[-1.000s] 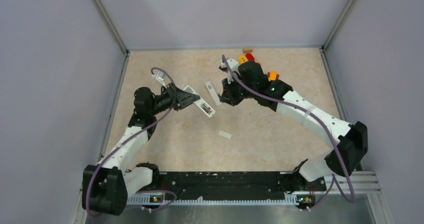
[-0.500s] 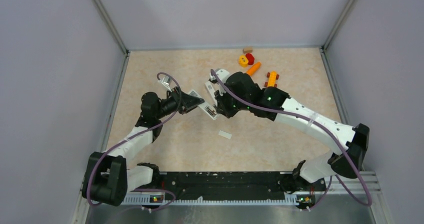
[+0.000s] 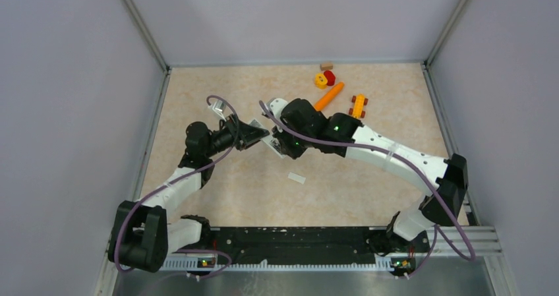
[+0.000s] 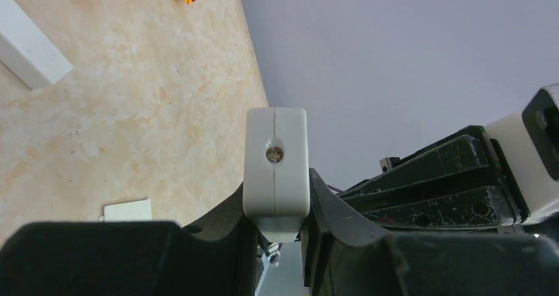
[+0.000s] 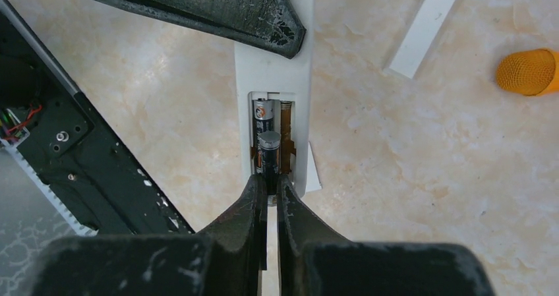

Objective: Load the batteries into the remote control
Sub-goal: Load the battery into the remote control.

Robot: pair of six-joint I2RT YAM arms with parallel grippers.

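One battery lying in the open bay of the remote control; second battery also in the bay, tilted and not yet seated, the right hand shut and empty at its lower end. Remote control gripped across its width by the left hand, clamped firm, bay side turned toward the right arm, near the middle of the counter; lifted well off the surface. Small white plate flat on the counter nearer the arm bases, apart from both hands; orange carrot toy well off at the far side.

Step in hand, by judgement: seating the second battery. To do it well: keep the left clamp steady, bay held still; line the battery's long axis up with the slot before pressing; lead with the end meeting the spring contact, then tip the other end down flat; check polarity against the bay's marks, too small to read here; push gently, no levering on the neighbour; draw the right hand away only once fully bedded and level with the first. Risk: pop-out or a sideways slip under a skewed push.
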